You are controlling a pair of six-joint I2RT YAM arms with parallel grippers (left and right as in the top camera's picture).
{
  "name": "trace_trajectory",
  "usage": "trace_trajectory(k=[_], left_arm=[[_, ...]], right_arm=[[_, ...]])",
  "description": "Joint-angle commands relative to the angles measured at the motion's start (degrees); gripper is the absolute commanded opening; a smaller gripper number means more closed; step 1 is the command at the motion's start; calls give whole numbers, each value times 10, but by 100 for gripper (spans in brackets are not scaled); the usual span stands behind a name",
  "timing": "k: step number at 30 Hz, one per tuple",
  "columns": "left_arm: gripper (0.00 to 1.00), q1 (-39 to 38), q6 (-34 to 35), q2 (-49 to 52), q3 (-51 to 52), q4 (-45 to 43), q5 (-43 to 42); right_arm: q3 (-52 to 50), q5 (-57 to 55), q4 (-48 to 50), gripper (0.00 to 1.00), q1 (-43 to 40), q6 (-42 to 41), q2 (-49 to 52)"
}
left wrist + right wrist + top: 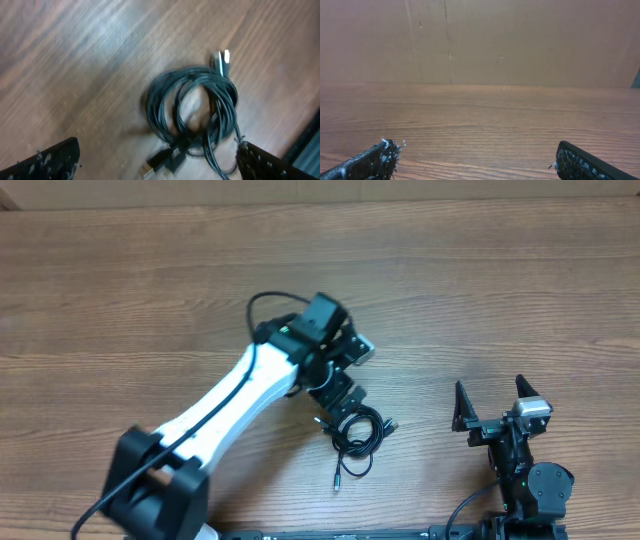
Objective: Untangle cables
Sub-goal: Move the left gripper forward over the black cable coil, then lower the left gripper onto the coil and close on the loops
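Below the left hand point(157, 152), fingers apart, the cables point(225, 100) lie coiled and blurred; right hand point(477, 155) also apart.

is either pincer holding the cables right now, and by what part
Nothing is held. The left pincer is open above the cables; the right pincer is open, away from them.

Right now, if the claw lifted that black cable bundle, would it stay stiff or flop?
Probably floppy: the cables are thin cords in loose, overlapping loops, so they'd likely sag. Likely light, being so slender. The loops look intertwined, so one strand may drag the rest.
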State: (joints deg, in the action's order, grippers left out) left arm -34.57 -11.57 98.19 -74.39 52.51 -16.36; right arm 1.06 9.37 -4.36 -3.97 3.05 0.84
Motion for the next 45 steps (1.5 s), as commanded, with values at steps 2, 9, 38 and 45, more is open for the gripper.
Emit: trace_trajectory(k=[2, 9, 38, 45], left_arm=[[100, -15, -17, 53, -48, 11, 61], [100, -22, -33, 89, -47, 13, 78], [100, -74, -52, 137, -33, 8, 66], [100, -78, -49, 176, -33, 8, 63]], right_arm=[[-6, -7, 2, 100, 5, 2, -7], [-6, -7, 2, 100, 5, 2, -7], [-6, -7, 2, 100, 5, 2, -7], [-6, -7, 2, 100, 5, 2, -7]])
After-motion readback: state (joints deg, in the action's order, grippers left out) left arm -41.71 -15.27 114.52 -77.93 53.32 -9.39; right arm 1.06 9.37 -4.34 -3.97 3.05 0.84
